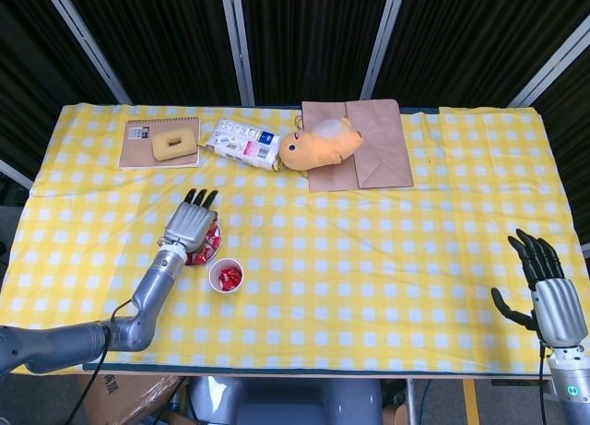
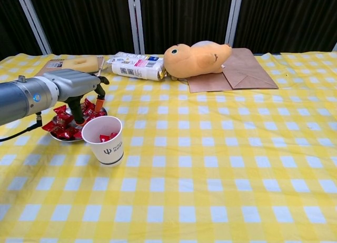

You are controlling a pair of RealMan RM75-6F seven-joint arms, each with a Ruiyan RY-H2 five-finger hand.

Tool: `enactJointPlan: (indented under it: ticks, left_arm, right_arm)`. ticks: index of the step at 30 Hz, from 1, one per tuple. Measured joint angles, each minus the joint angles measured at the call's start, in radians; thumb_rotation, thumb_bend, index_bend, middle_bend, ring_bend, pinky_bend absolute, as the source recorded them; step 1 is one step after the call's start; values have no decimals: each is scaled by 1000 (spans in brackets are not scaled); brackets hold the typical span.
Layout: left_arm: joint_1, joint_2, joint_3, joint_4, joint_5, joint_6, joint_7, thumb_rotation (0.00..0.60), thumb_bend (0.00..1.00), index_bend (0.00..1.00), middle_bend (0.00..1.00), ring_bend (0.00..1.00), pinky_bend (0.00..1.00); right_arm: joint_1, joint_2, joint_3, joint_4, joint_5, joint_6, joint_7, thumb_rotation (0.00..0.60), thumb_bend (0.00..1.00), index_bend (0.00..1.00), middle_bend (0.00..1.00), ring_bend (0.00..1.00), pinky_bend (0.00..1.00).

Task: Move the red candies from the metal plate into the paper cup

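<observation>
Left hand [image 1: 191,226] low, fingers [image 2: 100,102] down.

Table [image 1: 387,259] covered by a yellow-and-white checked cloth [image 2: 226,164]. Black curtain [image 1: 295,38] behind, crossed by pale metal struts [image 1: 236,38]. Cardboard box [image 1: 129,397] beneath the table's near edge. Lighting even.

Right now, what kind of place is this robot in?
Probably a robot practice room, not a home: black curtains hang behind a table with a yellow checked cloth, and odd props lie about, like an orange plush toy.
</observation>
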Motion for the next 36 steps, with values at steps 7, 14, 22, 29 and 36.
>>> enactJointPlan:
  ticks: [7, 14, 22, 29, 36]
  left_arm:
    - [-2, -11, -5, 29, -8, -18, -5, 600, 229, 483, 0, 0, 0]
    - [-6, -40, -10, 65, -14, -41, -16, 600, 243, 484, 0, 0, 0]
    - [-4, -48, -10, 69, -9, -44, -22, 600, 398, 542, 0, 0, 0]
    - [7, -27, -9, 42, 0, -27, -26, 600, 429, 574, 0, 0, 0]
    - [21, 33, -28, -42, 25, 12, -49, 600, 429, 571, 0, 0, 0]
  right_arm:
    - [0, -2, 0, 1, 0, -1, -3, 600, 423, 0, 0, 0, 0]
    - [2, -1, -1, 2, 0, -6, 0, 600, 424, 0, 0, 0, 0]
    - [0, 2, -1, -2, 1, -4, 4, 600, 424, 0, 0, 0, 0]
    - [0, -1, 0, 2, 1, -3, 6, 600, 424, 0, 0, 0, 0]
    - [0, -2, 0, 4, 0, -2, 7, 600, 423, 0, 0, 0, 0]
